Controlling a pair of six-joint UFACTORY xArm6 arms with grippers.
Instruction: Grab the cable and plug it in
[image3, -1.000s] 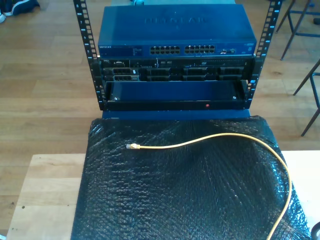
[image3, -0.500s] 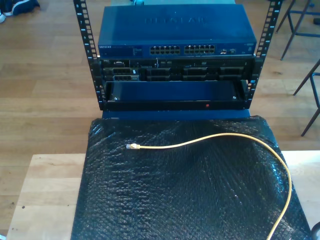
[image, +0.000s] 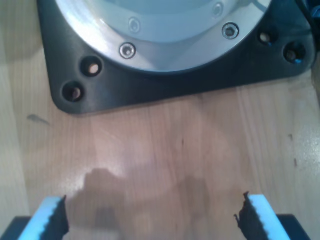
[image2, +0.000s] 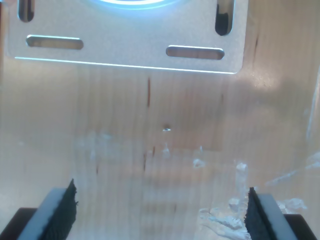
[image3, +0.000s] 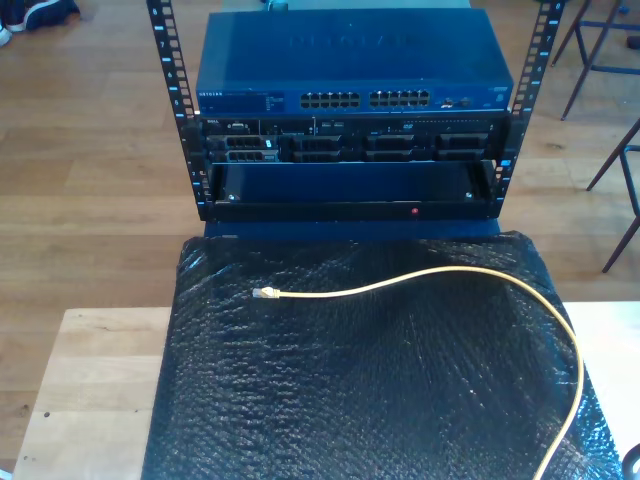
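Lying on black mat (image3: 380, 400), cable (image3: 420, 277)

The cable (image3: 480, 275) is thin and yellow, lying loose on the black bubble-wrap sheet (image3: 350, 400) that covers the tabletop. Its small clear plug (image3: 264, 293) rests toward the sheet's edge on the exterior view's left. From there the cable arcs across toward the sheet's far corner on that view's right, then bends down along that edge.
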